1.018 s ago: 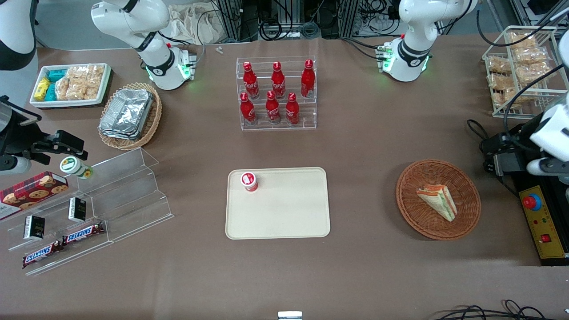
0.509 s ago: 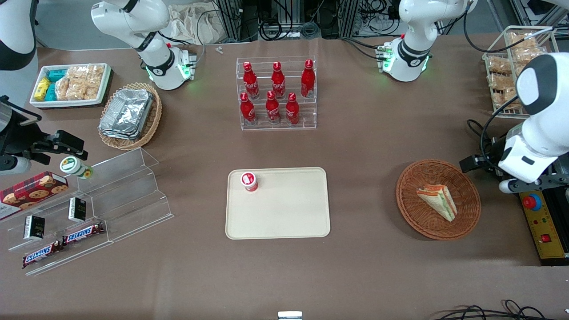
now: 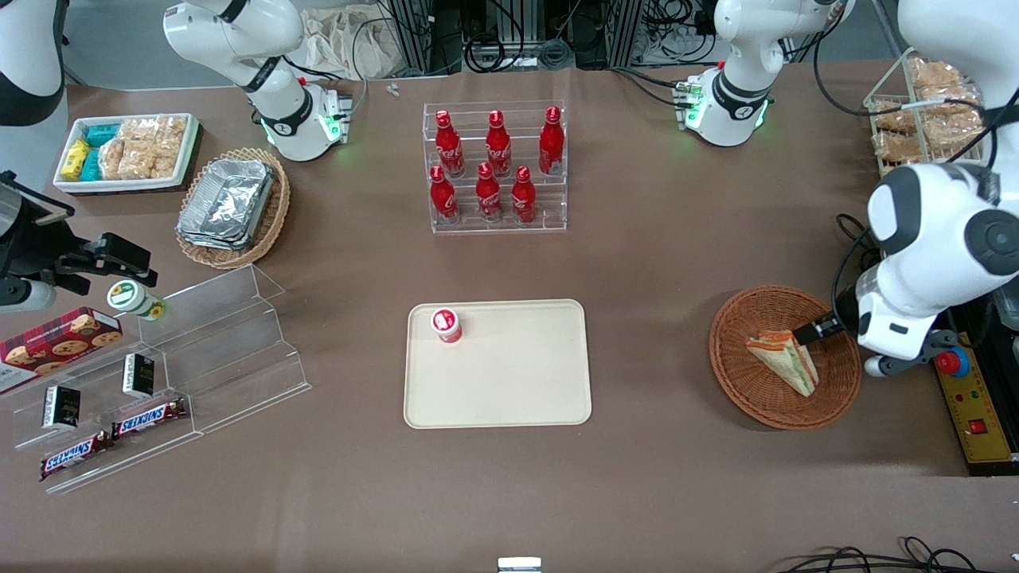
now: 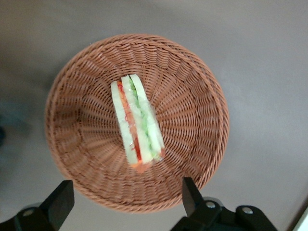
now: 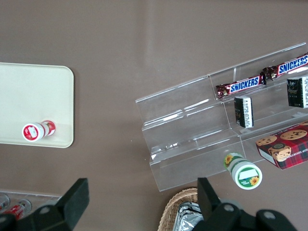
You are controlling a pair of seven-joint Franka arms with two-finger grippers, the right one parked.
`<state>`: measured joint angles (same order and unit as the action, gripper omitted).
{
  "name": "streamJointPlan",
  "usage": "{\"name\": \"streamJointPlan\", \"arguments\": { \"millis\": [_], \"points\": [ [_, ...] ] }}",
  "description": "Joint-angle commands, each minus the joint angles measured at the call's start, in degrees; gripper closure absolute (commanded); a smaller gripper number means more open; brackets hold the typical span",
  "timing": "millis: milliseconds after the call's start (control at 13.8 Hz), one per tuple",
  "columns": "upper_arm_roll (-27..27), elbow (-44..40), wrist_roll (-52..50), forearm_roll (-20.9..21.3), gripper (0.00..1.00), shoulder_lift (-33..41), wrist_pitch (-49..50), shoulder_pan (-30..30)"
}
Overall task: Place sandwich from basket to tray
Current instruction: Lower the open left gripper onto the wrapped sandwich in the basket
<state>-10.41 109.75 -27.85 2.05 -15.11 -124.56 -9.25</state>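
Note:
The sandwich [image 3: 784, 362] [image 4: 137, 122], a wrapped wedge with red, orange and green layers, lies in the round reddish-brown basket [image 3: 728, 326] [image 4: 192, 82] toward the working arm's end of the table. My left gripper [image 3: 820, 328] [image 4: 125, 199] hangs open above the basket's edge, just beside the sandwich and touching nothing. Both black fingers [image 4: 190, 195] show wide apart over the basket rim. The cream tray [image 3: 517, 382] [image 5: 29, 91] lies mid-table, apart from the basket.
A small red-and-white cup [image 3: 447, 325] stands upright on a tray corner. A clear rack of red bottles [image 3: 495, 171] stands farther from the camera than the tray. A yellow control box [image 3: 975, 398] lies beside the basket. Wire rack of bagged snacks [image 3: 931, 119] sits nearby.
The left arm has swung in from the table's end, bringing its gripper over the basket's edge beside the sandwich. The sandwich and basket have not moved.

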Motion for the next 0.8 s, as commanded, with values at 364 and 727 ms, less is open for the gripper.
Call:
{"name": "streamJointPlan", "arguments": {
  "millis": [364, 727],
  "points": [
    [0.04, 1.51, -11.0, 2.25, 0.0, -8.61, -11.12, -0.33],
    [0.31, 3.1, -11.7, 2.34, 0.08, -10.64, -15.53, -0.5]
  ]
}}
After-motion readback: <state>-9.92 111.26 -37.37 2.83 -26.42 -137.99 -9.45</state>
